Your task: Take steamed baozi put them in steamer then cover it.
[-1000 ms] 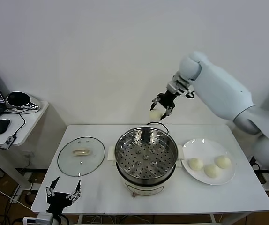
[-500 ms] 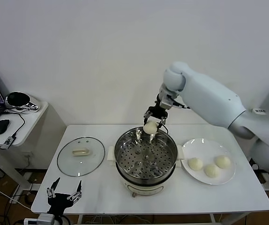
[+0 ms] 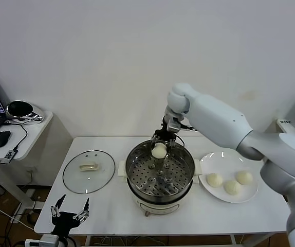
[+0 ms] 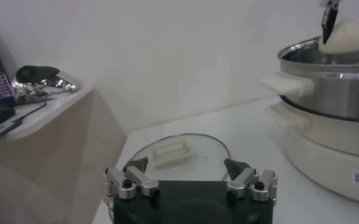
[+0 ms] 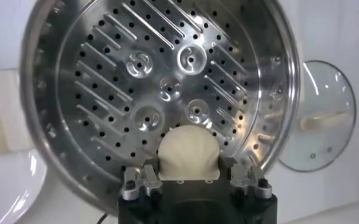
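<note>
My right gripper (image 3: 160,145) is shut on a cream-white baozi (image 3: 159,150) and holds it just above the far side of the steamer (image 3: 160,198), a shiny steel pot on a white base. In the right wrist view the baozi (image 5: 188,152) sits between the fingers over the perforated tray (image 5: 155,91). Three more baozi (image 3: 231,182) lie on the white plate (image 3: 217,160) to the right of the steamer. The glass lid (image 3: 89,171) lies flat on the table to the left. My left gripper (image 3: 69,212) is open and empty at the table's front left corner.
A side table (image 3: 29,135) at the left holds a laptop, a mouse and cables. The lid also shows in the left wrist view (image 4: 176,153), just beyond the left gripper (image 4: 188,173), with the steamer (image 4: 331,115) to one side.
My right gripper has carried the baozi leftward and down, from behind the steamer's far rim to just over its tray. The left arm has not moved.
</note>
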